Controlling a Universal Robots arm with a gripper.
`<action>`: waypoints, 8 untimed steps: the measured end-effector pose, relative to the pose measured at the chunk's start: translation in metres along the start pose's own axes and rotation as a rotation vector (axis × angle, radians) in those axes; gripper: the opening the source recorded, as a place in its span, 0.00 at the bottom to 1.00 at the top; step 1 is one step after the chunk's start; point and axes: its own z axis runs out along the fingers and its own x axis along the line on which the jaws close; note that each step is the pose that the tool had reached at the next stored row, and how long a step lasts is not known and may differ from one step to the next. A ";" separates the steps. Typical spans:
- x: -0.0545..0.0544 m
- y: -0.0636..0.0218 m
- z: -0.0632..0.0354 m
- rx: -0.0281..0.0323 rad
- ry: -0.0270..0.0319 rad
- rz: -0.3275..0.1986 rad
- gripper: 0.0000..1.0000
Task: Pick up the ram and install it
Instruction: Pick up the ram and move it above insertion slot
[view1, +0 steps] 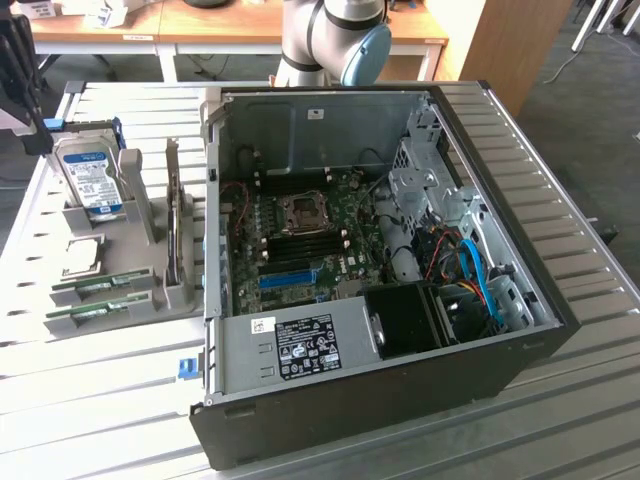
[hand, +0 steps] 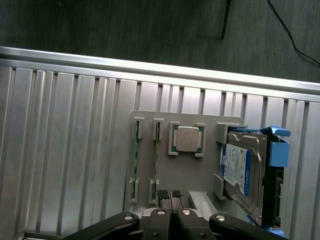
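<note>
Gripper (hand: 170, 196) is up above the grey parts holder (hand: 200, 175), not touching anything. The jaws look pressed together or nearly so, with only a hairline between the fingertips (hand: 161, 194) and nothing in the grip. Its tips sit over the holder's edge, near the ends of the two memory slots. Both sticks are parked in the holder, standing on edge, parallel and just beside each other. The ram (hand: 156, 152) (view1: 100, 282) is in the slot next to the processor chip (hand: 186, 138) (view1: 82, 255). A second ram stick (hand: 136, 155) (view1: 95, 308) is in the outer slot. The hard drive (hand: 242, 170) (view1: 88, 178), with a blue-white label and a blue caddy, stands upright at the holder's other end, past the processor. The holder lies on the slatted metal table (view1: 100, 400), at the exterior view's left of the open PC case (view1: 350, 400). The case is on its side with the panel off and the motherboard (view1: 300, 240) exposed. The CPU socket (view1: 300, 210) is visible mid-board, and the dark memory slots (view1: 300, 247) sit just below it; whether anything is seated there cannot be told. The arm base (view1: 335, 40) is behind the case, at the far edge of the table. The ram is not picked and not installed as things stand.
</note>
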 end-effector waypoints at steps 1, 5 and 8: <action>0.000 0.0000 0.0010 0.0000 0.0000 0.000 0.11; 0.000 -0.0001 0.0053 -0.0001 0.0000 0.000 0.11; 0.000 -0.0002 0.0088 -0.0002 0.0001 0.000 0.11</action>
